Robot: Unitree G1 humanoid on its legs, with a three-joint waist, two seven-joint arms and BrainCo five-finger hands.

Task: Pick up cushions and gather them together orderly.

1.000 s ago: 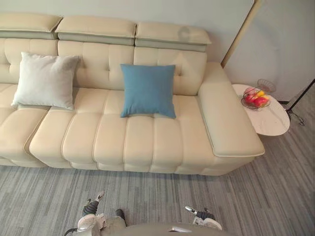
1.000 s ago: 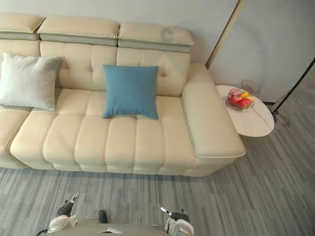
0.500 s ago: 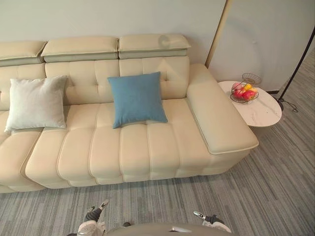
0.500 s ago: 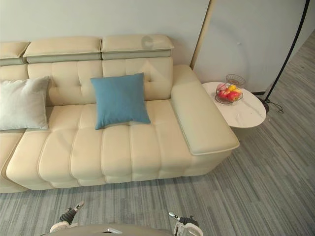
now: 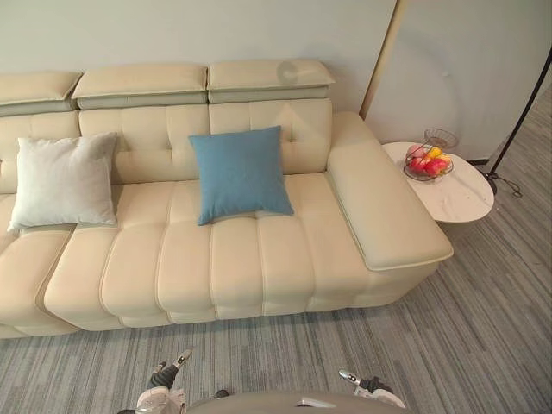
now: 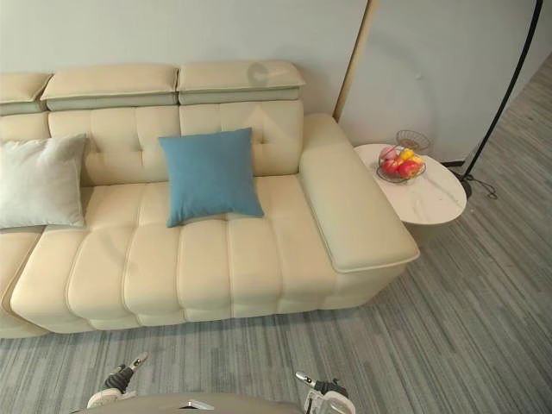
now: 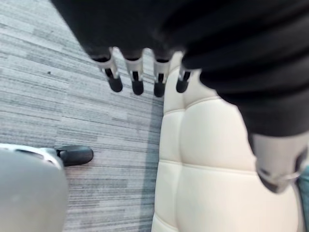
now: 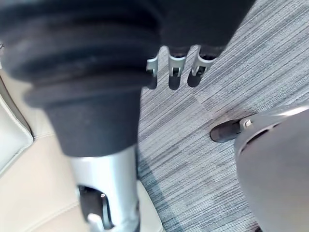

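Nearest the viewer, the left hand (image 7: pixel 137 87) is hanging low over the grey striped floor (image 5: pixel 483 336). Its fingers (image 7: pixel 116 83) are reaching out straight in a row and its thumb (image 7: pixel 277 166) is standing apart, so the hand is spread wide and carrying nothing. The front edge of the cream sofa (image 5: pixel 216 259) is showing just past it.

The right hand (image 8: pixel 174 72) is hanging over the same floor on the robot's right. Its fingers (image 8: pixel 198 67) are likewise lying straight and its grasp is holding nothing.

Beyond the strip of floor, the sofa is spanning most of the scene, with its broad armrest (image 5: pixel 384 207) closing the right end.

Two cushions are standing on the seat and leaning back against the tufted backrest. The blue cushion (image 5: pixel 241 175) is resting right of the middle and tilting slightly. The pale cushion (image 5: pixel 63 180) is sitting well apart from it towards the left end. Neither hand is touching either cushion.

Padded headrests (image 5: pixel 207 79) are running along the top of the backrest.

Just beside the armrest, a round white tabletop (image 5: pixel 461 200) is carrying a wire fruit bowl (image 5: pixel 429 164) of red and yellow fruit. A thin black lamp pole (image 5: pixel 520 116) is slanting up behind the tabletop, and a light wall (image 5: pixel 172 30) is closing the scene.
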